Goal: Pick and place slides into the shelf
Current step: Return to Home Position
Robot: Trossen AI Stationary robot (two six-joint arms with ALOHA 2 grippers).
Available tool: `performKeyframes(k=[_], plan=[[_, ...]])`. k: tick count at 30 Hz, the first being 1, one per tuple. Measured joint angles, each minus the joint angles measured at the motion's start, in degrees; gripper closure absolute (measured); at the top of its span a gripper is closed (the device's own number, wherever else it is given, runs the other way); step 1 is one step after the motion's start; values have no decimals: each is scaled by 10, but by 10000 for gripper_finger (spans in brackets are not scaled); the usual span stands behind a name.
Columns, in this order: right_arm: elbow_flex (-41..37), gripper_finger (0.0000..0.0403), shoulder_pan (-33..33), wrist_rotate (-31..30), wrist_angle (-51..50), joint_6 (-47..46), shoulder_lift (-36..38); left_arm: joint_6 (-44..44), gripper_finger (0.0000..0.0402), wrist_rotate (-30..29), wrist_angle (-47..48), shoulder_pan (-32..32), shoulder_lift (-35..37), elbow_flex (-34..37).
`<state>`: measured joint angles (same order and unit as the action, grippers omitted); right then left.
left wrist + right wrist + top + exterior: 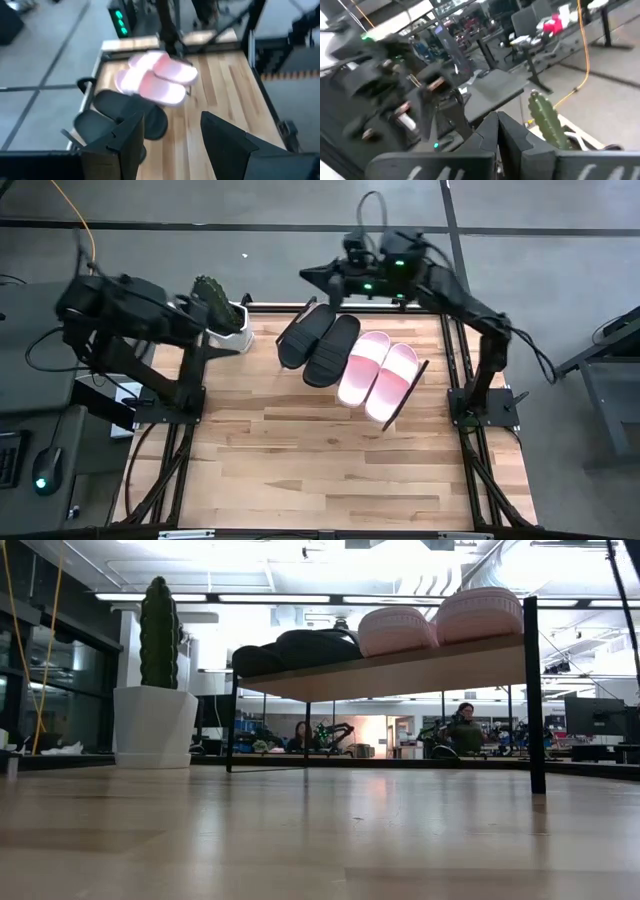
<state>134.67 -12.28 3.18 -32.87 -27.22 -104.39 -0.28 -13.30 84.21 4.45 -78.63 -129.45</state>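
Observation:
All four slides lie side by side on the slanted shelf point(400, 666) at the table's far side, soles down on its board. The two black slides point(318, 342) are on the left and the two pale pink slides point(378, 374) on the right. The left wrist view shows the black slides point(107, 112) and pink slides point(155, 80) from closer up. My left gripper point(196, 306) hovers at the far left by the cactus, open point(172, 145), holding nothing. My right gripper point(312, 275) hangs beyond the table's far edge behind the shelf, shut point(497, 137), holding nothing.
A cactus in a white pot point(220, 315) stands at the table's far left corner, left of the shelf, also seen as the cactus point(158, 635) in the low view. The near half of the wooden tabletop point(320, 460) carries nothing. People sit in the room behind point(462, 730).

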Motion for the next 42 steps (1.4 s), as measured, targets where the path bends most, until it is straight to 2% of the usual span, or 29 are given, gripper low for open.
performKeyframes(k=[1,5,10,15,19,24,31,35,42], plan=[[4,403,7,-12,-9,13,7,-4,218,-5,-6,-2,10,0],[-74,403,31,-42,24,17,88,-18,218,-5,-9,-21,40,1],[-149,403,78,-139,25,35,182,-26,218,-3,-12,-36,74,33],[-228,403,125,-212,58,48,259,-33,218,1,-57,-41,114,104],[-301,403,159,-247,107,63,308,-44,218,22,-149,-41,163,200],[-411,403,195,-271,205,66,362,-85,218,30,-257,-41,242,351],[-573,403,231,-265,399,96,433,-152,218,30,-401,-41,354,540],[-656,403,248,-243,502,131,475,-153,218,32,-474,-41,402,611],[-795,403,260,-242,671,152,536,-137,218,39,-563,-41,444,680]])
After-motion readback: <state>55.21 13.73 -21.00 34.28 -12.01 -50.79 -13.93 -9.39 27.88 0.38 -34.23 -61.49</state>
